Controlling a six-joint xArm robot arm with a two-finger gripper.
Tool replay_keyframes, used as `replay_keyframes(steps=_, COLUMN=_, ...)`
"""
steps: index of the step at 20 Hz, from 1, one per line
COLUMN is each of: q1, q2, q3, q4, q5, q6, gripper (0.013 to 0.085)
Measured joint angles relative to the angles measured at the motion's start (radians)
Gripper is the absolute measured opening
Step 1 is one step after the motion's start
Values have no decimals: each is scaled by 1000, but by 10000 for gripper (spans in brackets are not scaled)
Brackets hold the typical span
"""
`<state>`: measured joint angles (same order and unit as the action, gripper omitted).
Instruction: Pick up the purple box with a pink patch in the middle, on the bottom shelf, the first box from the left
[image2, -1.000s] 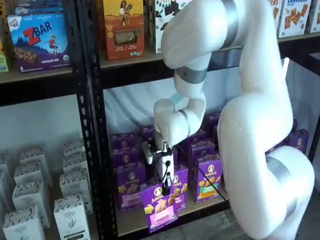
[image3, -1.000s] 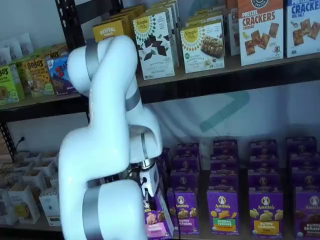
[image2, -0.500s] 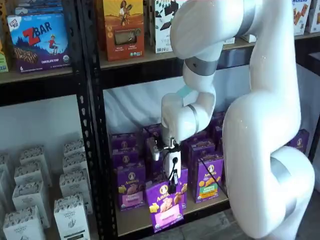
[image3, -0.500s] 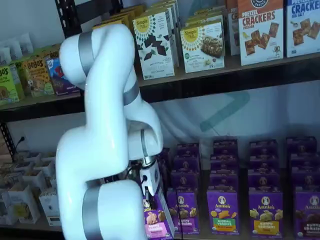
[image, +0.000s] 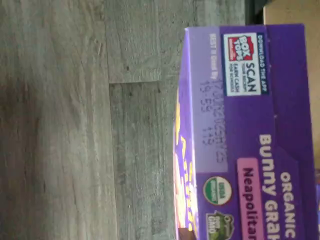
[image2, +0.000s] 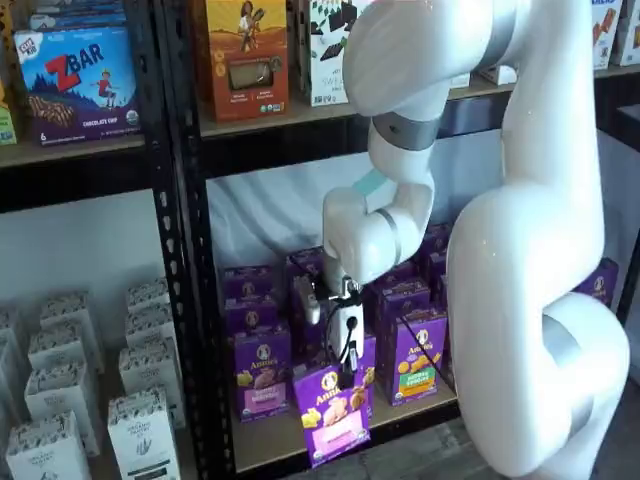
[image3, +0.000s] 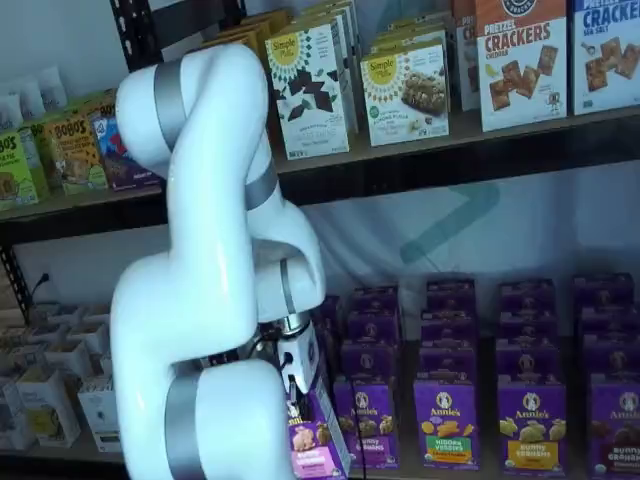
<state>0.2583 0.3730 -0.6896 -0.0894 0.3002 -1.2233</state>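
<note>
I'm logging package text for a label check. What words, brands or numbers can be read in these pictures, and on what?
"BOX TOPS", "SCAN", "DOWNLOAD THE APP", "ORGANIC", "Bunny Gra…", "Neapolitan" (cut off), "USDA": purple box in the pincer.
"BEST If Used By": same box; date digits too blurred.
"Annie's": boxes on the bottom shelf.
"ZBAR", "CHOCOLATE CHIP": blue box.
"CRACKERS": orange box.
"Simple": white box.
"BOBO'S": packs.
Other print: too small.

Glossy cardboard purple box (image: 240, 145); matt grey wood-grain floor (image: 75, 125)
</note>
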Motion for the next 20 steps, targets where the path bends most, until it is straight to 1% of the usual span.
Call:
replay_keyframes(steps=3, q1=-8, q2=-16, q3=17, q4=-21, q5=1, q6=12, gripper=330)
replay_keyframes(steps=5, q1=-18, q2=-31, q3=36, q4=-44, q5=-5, q6=24, gripper=330)
replay_keyframes(steps=7, q1=-32, q2=-54, q3=60, q4=-49, q5=-9, q6=16, gripper=330)
replay_keyframes(steps=9, q1=-43, q2=-80, q3=82, q4=-29, q5=-4, q6=-15, gripper=330)
replay_keyframes(steps=15, q1=-75, q2=-163, q3=130, q4=58, q5=33, q6=-130, gripper=330)
replay_keyframes(steps=20, q1=-92, q2=-204, q3=144, q4=80, q5=61, q6=-166, gripper=330)
